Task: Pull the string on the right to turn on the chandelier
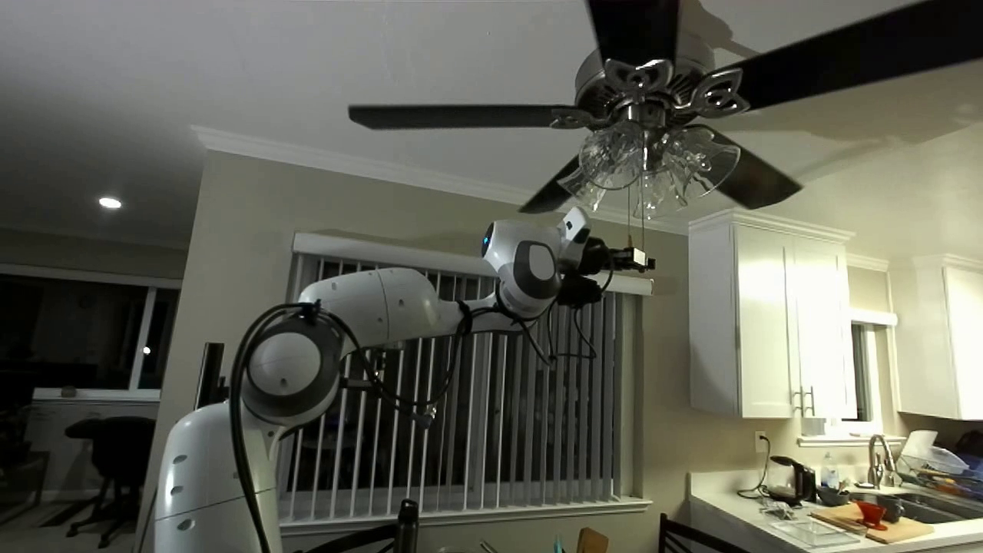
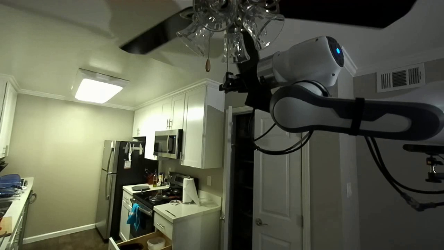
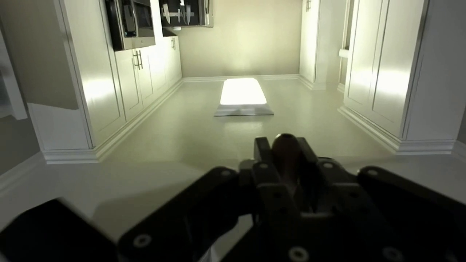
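Kitchen cabinets [image 3: 384, 69] gleam beyond my gripper [image 3: 285, 145], clamped on a pull [image 3: 286, 153]; above it, the chandelier [image 1: 666, 165] hangs unlit. I should tug straight down, gently, easing off once it clicks, and steer clear of the loose pull [image 2: 208, 65] near it.

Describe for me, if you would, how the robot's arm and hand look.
The arm is white with rounded segments and dark grey joint trim, ringed by a black strap. Black cables loop along its outside, and a small blue light glows near the wrist. The hand is black, with blocky fingers and pale round screw heads.
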`<state>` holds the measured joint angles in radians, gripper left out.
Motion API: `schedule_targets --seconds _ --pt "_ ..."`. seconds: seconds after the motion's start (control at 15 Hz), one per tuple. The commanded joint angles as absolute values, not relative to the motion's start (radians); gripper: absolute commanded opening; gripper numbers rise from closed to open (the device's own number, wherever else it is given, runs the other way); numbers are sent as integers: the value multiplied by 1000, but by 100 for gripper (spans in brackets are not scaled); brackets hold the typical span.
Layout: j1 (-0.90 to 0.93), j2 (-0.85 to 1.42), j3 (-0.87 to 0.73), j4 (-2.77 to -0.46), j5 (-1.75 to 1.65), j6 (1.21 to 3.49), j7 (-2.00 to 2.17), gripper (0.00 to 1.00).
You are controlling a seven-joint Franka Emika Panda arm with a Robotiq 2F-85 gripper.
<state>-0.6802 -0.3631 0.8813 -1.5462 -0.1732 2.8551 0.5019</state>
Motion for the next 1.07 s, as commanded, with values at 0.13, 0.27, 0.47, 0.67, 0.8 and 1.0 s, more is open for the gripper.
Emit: schedule_targets --seconds 0.13,0.27,0.47,0.67,0.8,1.0 --pt "-695 -364 890 -1516 -185 2800 497 5" --pt "-686 -363 887 -1529 -184 2744 485 5" --pt "-703 -362 889 -1551 -190 2691 492 5" --pt "-716 -361 887 -1546 -186 2689 488 5" --pt "-712 -359 884 -1536 -177 2688 484 7" --pt "-679 -366 872 -1532 -159 2664 471 51"
